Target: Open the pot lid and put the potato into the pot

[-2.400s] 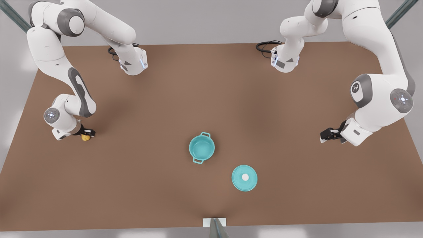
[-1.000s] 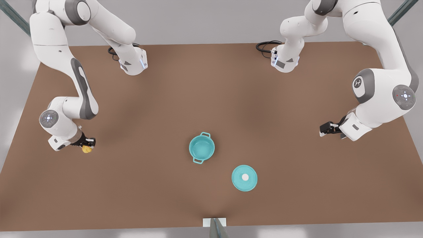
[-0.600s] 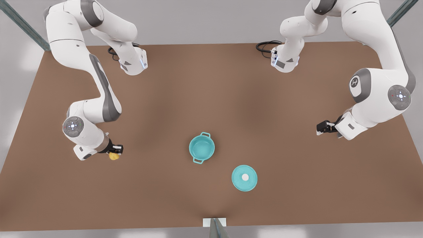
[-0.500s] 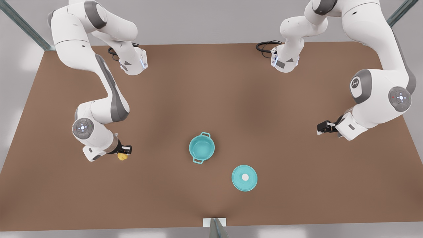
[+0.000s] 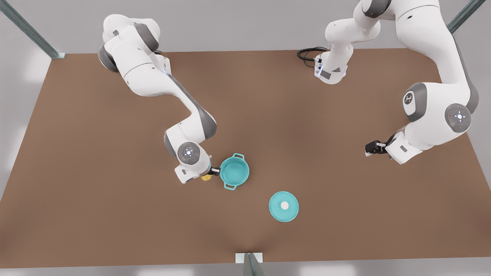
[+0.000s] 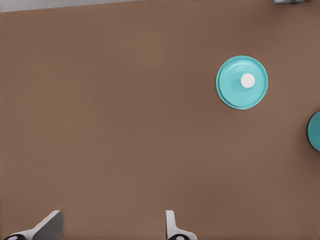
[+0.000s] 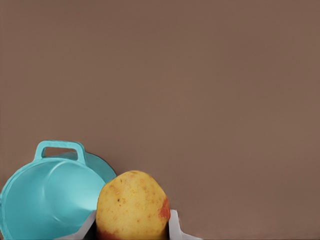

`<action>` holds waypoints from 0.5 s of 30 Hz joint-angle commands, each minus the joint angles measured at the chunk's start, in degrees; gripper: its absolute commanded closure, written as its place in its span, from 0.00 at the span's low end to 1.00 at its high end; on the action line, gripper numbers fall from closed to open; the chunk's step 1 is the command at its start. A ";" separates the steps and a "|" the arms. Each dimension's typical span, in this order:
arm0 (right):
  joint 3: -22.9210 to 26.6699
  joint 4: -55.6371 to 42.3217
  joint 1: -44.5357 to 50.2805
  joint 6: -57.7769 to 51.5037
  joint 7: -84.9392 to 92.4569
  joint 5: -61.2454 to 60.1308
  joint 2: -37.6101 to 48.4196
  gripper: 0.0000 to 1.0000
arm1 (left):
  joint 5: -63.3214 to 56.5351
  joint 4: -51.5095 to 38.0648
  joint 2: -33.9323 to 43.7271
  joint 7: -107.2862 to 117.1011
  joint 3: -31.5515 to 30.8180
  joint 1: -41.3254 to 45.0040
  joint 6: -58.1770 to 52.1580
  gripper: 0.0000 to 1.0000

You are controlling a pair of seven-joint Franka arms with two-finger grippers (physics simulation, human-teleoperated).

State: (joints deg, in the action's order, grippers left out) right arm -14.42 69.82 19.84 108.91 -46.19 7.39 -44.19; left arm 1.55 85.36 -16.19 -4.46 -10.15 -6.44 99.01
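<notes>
The teal pot [image 5: 234,171] stands uncovered near the table's middle, and the right wrist view shows it too [image 7: 45,200]. Its lid [image 5: 284,206], a flat teal disc with a white knob, lies on the table nearer the front edge, apart from the pot. My right gripper [image 5: 210,175] hovers just beside the pot on the front view's left, shut on the yellowish potato [image 7: 132,205], which peeks out under the wrist [image 5: 206,177]. My left gripper [image 5: 371,147] waits far off at the front view's right, open [image 6: 110,230], looking at the lid [image 6: 242,82] and the pot's edge [image 6: 315,131].
Two arm bases [image 5: 153,73] [image 5: 332,71] with black cables stand along the back edge of the brown table [image 5: 76,214]. A small white bracket [image 5: 248,257] sits at the middle of the front edge.
My right gripper has carried the potato from the front view's far left across the table to right beside the pot. The left arm shifted only slightly. Pot and lid have not moved.
</notes>
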 commanded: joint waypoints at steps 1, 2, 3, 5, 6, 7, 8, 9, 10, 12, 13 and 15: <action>0.62 -1.71 2.39 -0.63 -28.60 0.08 -1.87 0.46 | -0.23 -0.02 0.46 4.99 -0.13 1.43 0.31 0.00; 1.23 -1.71 3.36 -0.19 -29.66 0.16 -2.57 0.46 | -0.23 -0.02 0.90 5.08 -0.13 1.43 -0.04 0.00; 2.20 -2.41 4.77 0.17 -30.36 0.16 -3.10 0.46 | -0.14 -0.02 0.81 5.17 -0.75 1.52 -0.04 0.00; 2.64 -6.80 6.88 0.34 -32.12 0.16 -5.64 0.46 | -0.23 -0.02 0.81 5.08 -0.75 1.43 -0.04 0.00; 2.64 -7.86 7.49 1.48 -32.29 0.16 -6.44 0.46 | -0.32 -0.02 0.81 5.08 -0.75 1.43 -0.04 0.00; 2.64 -7.86 7.67 3.94 -32.29 -0.89 -6.53 0.46 | -0.32 -0.37 0.90 5.08 -0.66 1.35 -0.04 0.00; 2.38 -7.86 7.67 5.70 -32.29 -0.98 -6.61 0.45 | 0.03 -0.90 1.69 4.38 -1.36 1.43 -0.05 0.00; 2.12 -7.86 7.67 8.16 -32.29 -1.07 -7.23 0.45 | -0.23 -0.90 2.39 5.08 -3.38 1.43 -0.13 0.00; 2.56 -7.86 8.72 8.25 -32.29 -1.42 -7.49 0.45 | -0.23 -0.72 2.22 6.40 -4.26 1.43 -0.13 0.00; 2.47 -7.86 9.25 9.48 -32.29 -1.42 -8.20 0.45 | 0.03 -0.11 1.78 6.66 -4.17 1.35 -0.22 0.00; 2.82 -7.95 9.69 9.83 -32.29 -1.42 -9.25 0.45 | -0.40 -0.37 1.51 6.66 -4.17 1.26 0.22 0.00; 2.91 -8.39 10.13 10.27 -32.73 -1.42 -9.69 0.45 | 0.03 -0.72 1.78 6.66 -4.17 1.26 -0.04 0.00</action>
State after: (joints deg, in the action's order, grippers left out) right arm -11.60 61.61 29.78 116.29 -64.21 6.04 -53.72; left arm 1.40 84.73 -14.51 -1.20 -14.35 -5.17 99.01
